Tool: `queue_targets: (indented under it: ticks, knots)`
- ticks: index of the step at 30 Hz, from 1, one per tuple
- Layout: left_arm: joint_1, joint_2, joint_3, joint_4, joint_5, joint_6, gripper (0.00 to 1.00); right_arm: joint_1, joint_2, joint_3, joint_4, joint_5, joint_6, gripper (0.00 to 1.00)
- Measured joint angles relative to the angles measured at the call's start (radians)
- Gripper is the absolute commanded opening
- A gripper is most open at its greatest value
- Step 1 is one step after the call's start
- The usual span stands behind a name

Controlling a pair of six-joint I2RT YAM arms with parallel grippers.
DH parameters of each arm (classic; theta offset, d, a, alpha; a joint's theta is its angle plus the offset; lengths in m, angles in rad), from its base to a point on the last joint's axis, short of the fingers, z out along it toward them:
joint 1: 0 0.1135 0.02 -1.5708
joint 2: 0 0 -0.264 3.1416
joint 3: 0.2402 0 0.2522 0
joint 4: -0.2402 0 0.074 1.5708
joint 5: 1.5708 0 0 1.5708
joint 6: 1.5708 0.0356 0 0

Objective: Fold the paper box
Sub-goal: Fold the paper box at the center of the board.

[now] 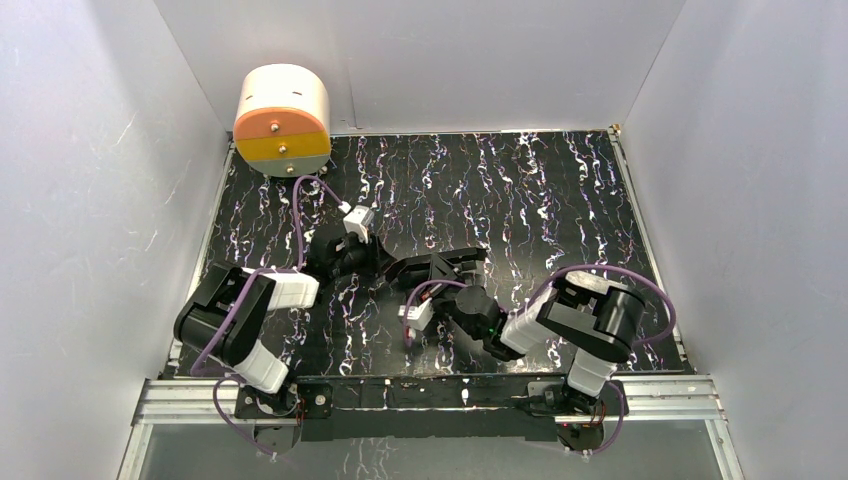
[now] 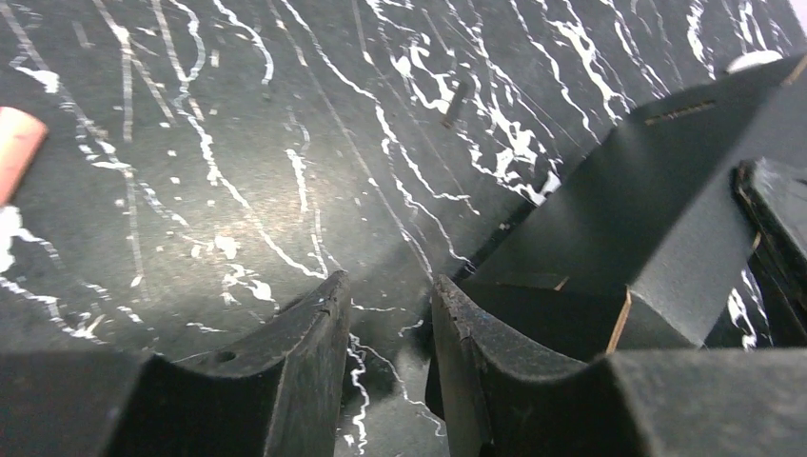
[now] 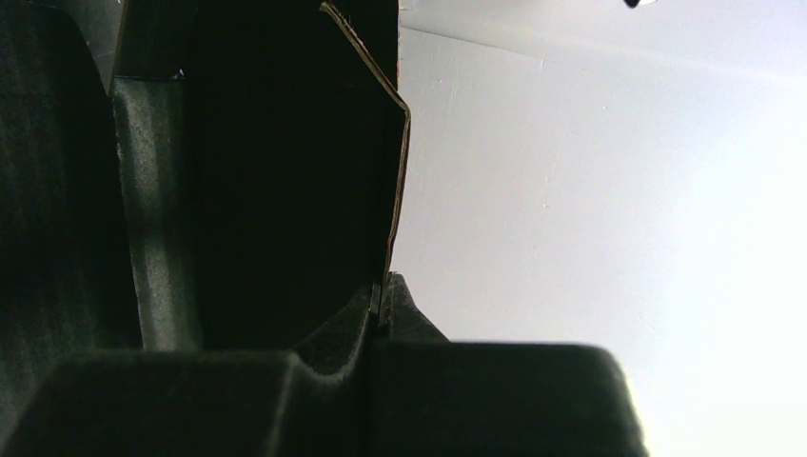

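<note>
The paper box (image 1: 442,266) is a half-folded piece of matte black card in the middle of the marbled table. In the left wrist view the paper box (image 2: 657,209) stands with raised panels just to the right of my left gripper (image 2: 390,319). That gripper is open, with only the table surface between its fingers (image 2: 305,352). Its right finger is close against the box's near wall. My right gripper (image 3: 381,290) is shut on a thin edge of the paper box (image 3: 285,171), whose flap rises above the jaws. From above, my left gripper (image 1: 385,265) and my right gripper (image 1: 452,290) flank the box.
A round cream and orange device (image 1: 282,120) sits at the far left corner of the table (image 1: 560,190). White walls enclose the table on three sides. A metal rail (image 1: 430,395) runs along the near edge by the arm bases.
</note>
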Motion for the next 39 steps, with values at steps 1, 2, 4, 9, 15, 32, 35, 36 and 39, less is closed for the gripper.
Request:
queue_targets:
  ticks: [1, 2, 4, 9, 15, 32, 35, 36, 39]
  knots:
    - [0.0, 0.006, 0.003, 0.0, 0.019, 0.0, 0.34, -0.001, -0.01, 0.001, -0.014, -0.003, 0.004, 0.01]
    - [0.001, 0.011, 0.006, 0.0, 0.04, 0.0, 0.33, -0.003, -0.016, 0.002, -0.024, -0.007, 0.008, 0.01]
    - [0.001, 0.014, 0.007, 0.0, 0.072, 0.0, 0.33, -0.008, -0.034, 0.005, -0.053, -0.017, 0.017, 0.02]
    - [-0.008, 0.014, 0.007, 0.01, 0.12, 0.0, 0.33, -0.023, -0.053, 0.022, -0.106, -0.04, 0.05, 0.02]
    - [-0.018, 0.014, 0.007, 0.028, 0.137, 0.0, 0.33, -0.043, -0.055, 0.027, -0.154, -0.065, 0.087, 0.03]
    - [-0.03, -0.011, -0.011, 0.064, 0.143, 0.023, 0.34, -0.1, -0.143, 0.058, -0.338, -0.169, 0.195, 0.05]
    - [-0.034, -0.011, -0.011, 0.068, 0.141, 0.021, 0.33, -0.108, -0.158, 0.058, -0.364, -0.187, 0.21, 0.05]
    - [-0.034, -0.011, -0.012, 0.07, 0.138, 0.017, 0.32, -0.111, -0.16, 0.059, -0.368, -0.19, 0.214, 0.05]
    - [-0.043, -0.011, -0.014, 0.086, 0.113, -0.017, 0.32, -0.115, -0.168, 0.068, -0.397, -0.206, 0.23, 0.05]
